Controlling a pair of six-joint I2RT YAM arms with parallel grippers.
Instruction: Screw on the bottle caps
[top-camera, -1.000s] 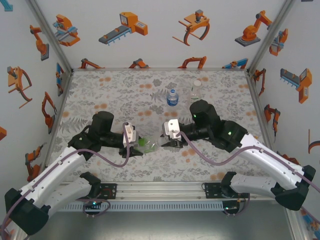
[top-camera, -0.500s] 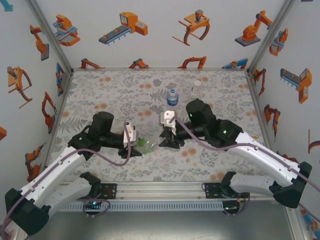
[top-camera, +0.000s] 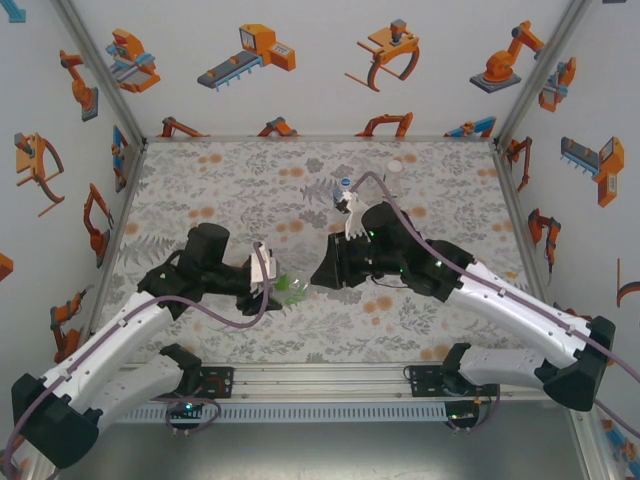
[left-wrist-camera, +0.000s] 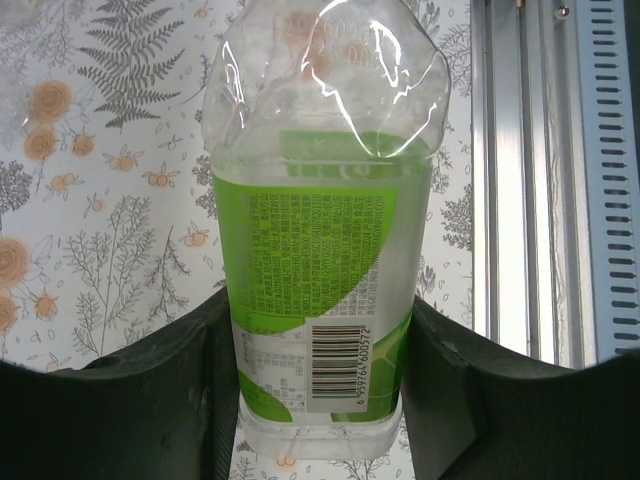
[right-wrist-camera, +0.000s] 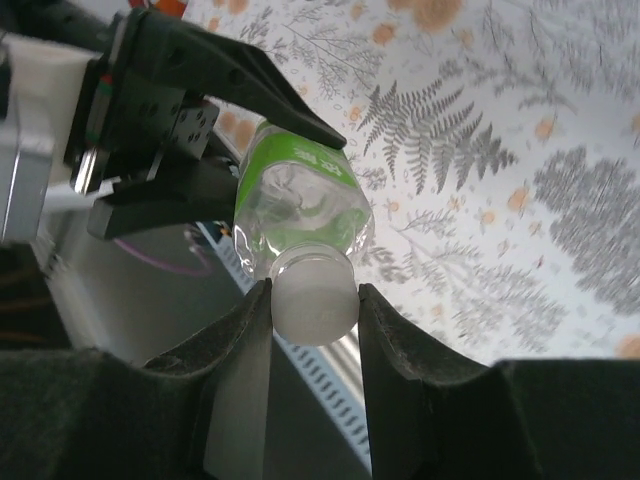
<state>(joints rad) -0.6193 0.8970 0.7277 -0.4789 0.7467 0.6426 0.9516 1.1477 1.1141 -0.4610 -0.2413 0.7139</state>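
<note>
From overhead, my right arm's wrist covers the neck of the green-labelled bottle (top-camera: 293, 289) and whatever the right gripper (top-camera: 320, 277) pinches. The same arm hides the lower part of the blue-labelled bottle (top-camera: 343, 190). A white spot (top-camera: 397, 166) near the far edge may be a cap, but it is too small for me to tell. In the left wrist view the bottle's neck runs off the top edge, and the fingers of the left gripper (left-wrist-camera: 320, 330) are cut by the bottom edge. In the right wrist view the white cap (right-wrist-camera: 313, 300) is blurred, and the left gripper masks much of the green label.
</note>
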